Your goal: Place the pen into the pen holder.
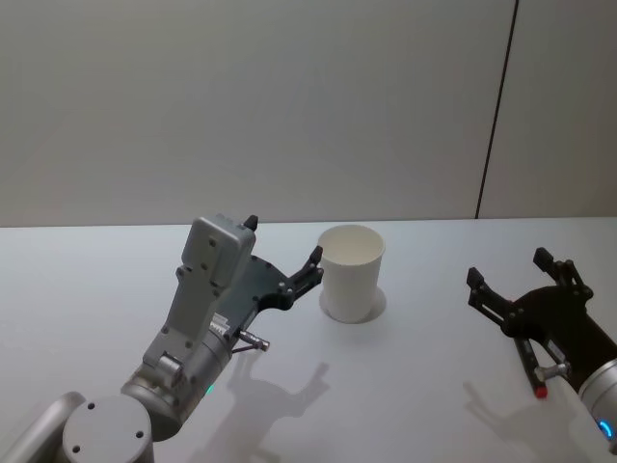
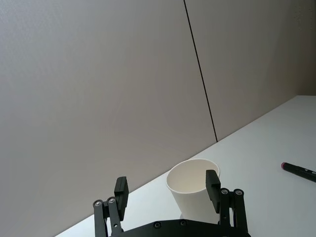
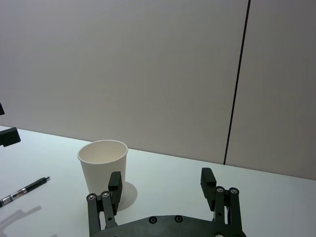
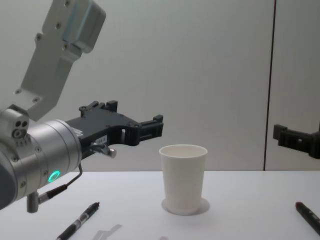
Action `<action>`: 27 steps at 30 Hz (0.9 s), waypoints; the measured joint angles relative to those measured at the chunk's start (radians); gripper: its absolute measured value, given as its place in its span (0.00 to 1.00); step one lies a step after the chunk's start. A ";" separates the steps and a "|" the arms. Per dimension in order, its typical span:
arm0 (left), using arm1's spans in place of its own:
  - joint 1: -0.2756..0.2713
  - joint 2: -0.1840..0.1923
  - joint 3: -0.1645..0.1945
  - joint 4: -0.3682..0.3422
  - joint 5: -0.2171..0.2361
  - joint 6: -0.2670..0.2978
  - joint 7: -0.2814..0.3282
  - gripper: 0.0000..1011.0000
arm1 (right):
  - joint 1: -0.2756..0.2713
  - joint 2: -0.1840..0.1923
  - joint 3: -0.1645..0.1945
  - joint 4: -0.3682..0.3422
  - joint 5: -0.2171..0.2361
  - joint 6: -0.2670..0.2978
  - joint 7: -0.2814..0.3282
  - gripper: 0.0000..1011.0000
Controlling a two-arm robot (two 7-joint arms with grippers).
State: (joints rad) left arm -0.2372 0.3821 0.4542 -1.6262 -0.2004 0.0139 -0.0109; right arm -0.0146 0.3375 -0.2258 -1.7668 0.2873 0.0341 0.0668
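The pen holder is a white paper cup standing upright mid-table, also in the chest view. My left gripper hovers open just left of the cup, above the table, its jaws framing the cup from the left wrist camera. A black pen with a silver tip lies on the table below the left arm, seen too from the right wrist. A second dark pen with a red end lies at the right. My right gripper hangs open right of the cup, holding nothing.
The white table runs back to a plain grey wall with a dark vertical seam. The left arm's silver body fills the near left.
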 joint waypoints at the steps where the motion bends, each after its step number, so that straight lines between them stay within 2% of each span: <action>1: 0.000 0.000 0.000 0.000 0.000 0.000 0.000 0.99 | 0.000 0.000 0.000 0.000 0.000 0.000 0.000 0.99; 27: 0.000 0.000 0.000 0.000 0.000 0.000 0.000 0.99 | 0.000 0.000 0.000 0.000 0.000 0.000 0.000 0.99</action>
State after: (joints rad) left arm -0.2372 0.3821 0.4542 -1.6262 -0.2004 0.0139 -0.0109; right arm -0.0146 0.3375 -0.2258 -1.7667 0.2874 0.0341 0.0668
